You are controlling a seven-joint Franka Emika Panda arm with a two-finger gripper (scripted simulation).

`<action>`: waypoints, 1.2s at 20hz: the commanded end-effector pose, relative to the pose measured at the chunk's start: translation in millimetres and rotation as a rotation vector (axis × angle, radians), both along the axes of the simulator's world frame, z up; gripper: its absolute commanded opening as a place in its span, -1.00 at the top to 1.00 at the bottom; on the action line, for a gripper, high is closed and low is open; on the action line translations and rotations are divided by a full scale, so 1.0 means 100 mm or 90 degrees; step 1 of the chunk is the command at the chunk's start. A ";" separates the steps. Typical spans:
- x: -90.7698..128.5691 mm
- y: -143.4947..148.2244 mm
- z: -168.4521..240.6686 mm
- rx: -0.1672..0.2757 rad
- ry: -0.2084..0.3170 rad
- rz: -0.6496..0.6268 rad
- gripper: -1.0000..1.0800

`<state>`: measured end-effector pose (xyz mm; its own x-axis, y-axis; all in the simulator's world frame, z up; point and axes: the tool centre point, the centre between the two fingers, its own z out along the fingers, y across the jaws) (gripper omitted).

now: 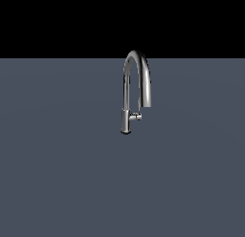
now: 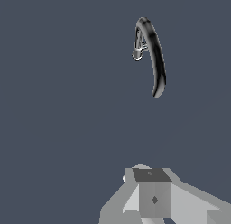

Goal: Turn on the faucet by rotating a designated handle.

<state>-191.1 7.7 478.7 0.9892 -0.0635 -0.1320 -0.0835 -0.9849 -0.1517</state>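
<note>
The chrome gooseneck faucet (image 1: 126, 90) stands upright on the flat grey surface (image 1: 57, 159), with its arched spout curving down toward the exterior view's right. The handle (image 1: 137, 116) is a stubby lever sticking out of the base cylinder toward the exterior view's right, under the spout tip. The arm does not show in the exterior view. In the wrist view the faucet (image 2: 155, 60) is seen from above and far off, with the handle (image 2: 143, 48) beside its base. My gripper (image 2: 151, 174) shows as grey blocks, well apart from the faucet and holding nothing. Its jaws overlap, so no gap can be read.
A plain grey-blue surface (image 2: 54, 105) lies all around the faucet. Black background fills the scene above it in the exterior view.
</note>
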 end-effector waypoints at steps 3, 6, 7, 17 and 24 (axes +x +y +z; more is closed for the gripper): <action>0.25 -0.02 -0.07 0.028 0.040 -0.030 1.00; 0.41 -0.04 -0.12 0.048 0.068 -0.051 1.00; 0.47 -0.04 -0.14 0.054 0.077 -0.058 1.00; 1.00 -0.13 -0.40 0.122 0.172 -0.129 1.00; 1.35 -0.21 -0.63 0.171 0.239 -0.179 1.00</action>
<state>-63.4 -11.8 421.1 0.8362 -0.2286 -0.4985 -0.4134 -0.8600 -0.2990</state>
